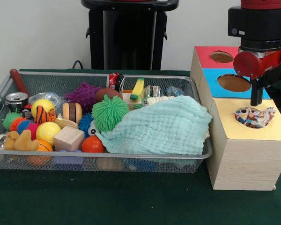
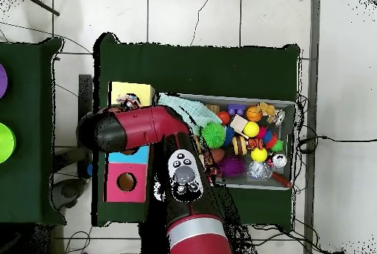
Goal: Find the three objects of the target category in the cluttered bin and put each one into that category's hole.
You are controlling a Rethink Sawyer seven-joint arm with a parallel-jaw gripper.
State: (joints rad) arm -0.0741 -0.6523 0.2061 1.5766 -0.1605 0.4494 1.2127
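Front view: the arm (image 1: 260, 42) comes down at the right, over a wooden box (image 1: 246, 154) whose top has three coloured panels, each with a hole. The hand (image 1: 256, 96) shows only as one dark stem hanging just above the yellow hole (image 1: 254, 117); whether its fingers are apart or together cannot be told. A patterned cloth (image 1: 255, 116) sits crumpled in that hole, its edges poking over the rim. The blue hole (image 1: 233, 83) and the red hole (image 1: 221, 57) look empty, though the arm cuts off the right part of the blue panel. Left of the box, a wire bin (image 1: 37, 82) holds the clutter. A pale green cloth (image 1: 161, 126) lies heaped over its right half and hides whatever is under it. A green spiky ball (image 1: 109, 112) leans on the cloth's left edge; a purple spiky ball (image 1: 84, 93), a wooden block (image 1: 69, 138), a yellow ball (image 1: 48, 131) and a can (image 1: 16, 99) show further left. Things at the back, behind the cloth, are hard to name.

Overhead view: the arm (image 2: 147, 127) covers the middle of the box (image 2: 118, 185), so the blue panel is nearly hidden, and the hand itself cannot be seen. The patterned cloth (image 2: 128, 103) peeks out beside the arm on the yellow panel (image 2: 132, 91). The pale green cloth (image 2: 188, 111) and bin (image 2: 289, 148) lie to the right on the green table (image 2: 199, 67).
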